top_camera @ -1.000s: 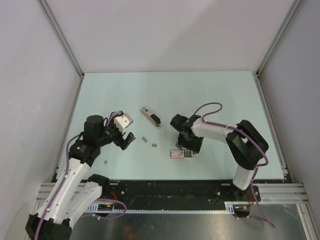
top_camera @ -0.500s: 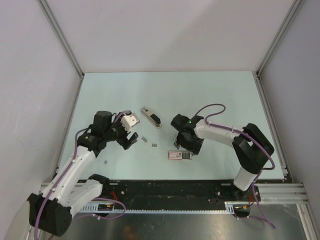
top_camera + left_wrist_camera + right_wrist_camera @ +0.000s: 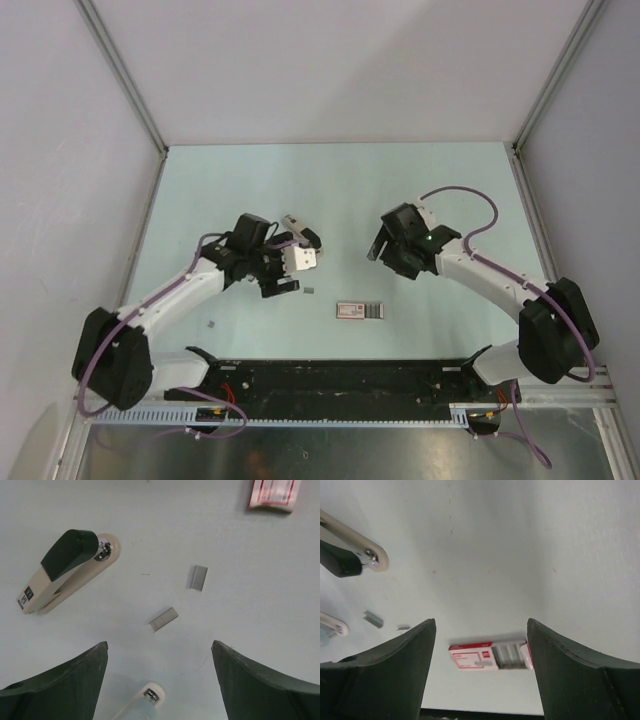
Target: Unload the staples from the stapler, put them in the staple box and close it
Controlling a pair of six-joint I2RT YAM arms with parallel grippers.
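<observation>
The stapler (image 3: 65,570) has a black top on a beige body and lies flat on the table, ahead and to the left of my left gripper (image 3: 159,645). That gripper is open and empty. Two short staple strips (image 3: 163,619) (image 3: 199,577) lie loose in front of it. In the top view the left gripper (image 3: 290,268) hovers just near of the stapler (image 3: 296,225), partly covering it. My right gripper (image 3: 388,255) is open, empty and raised right of the stapler. Its wrist view shows the stapler's end (image 3: 350,555) and staples (image 3: 372,619).
The red and white staple box (image 3: 359,310) lies near the front edge, its end open (image 3: 490,656). A pale rounded piece with a metal fitting (image 3: 151,695) shows low between my left fingers. A tiny grey bit (image 3: 211,323) lies at the front left.
My left gripper has swung right, up to the stapler. My right gripper has lifted off the staple box and moved ahead, leaving the box on the table.
</observation>
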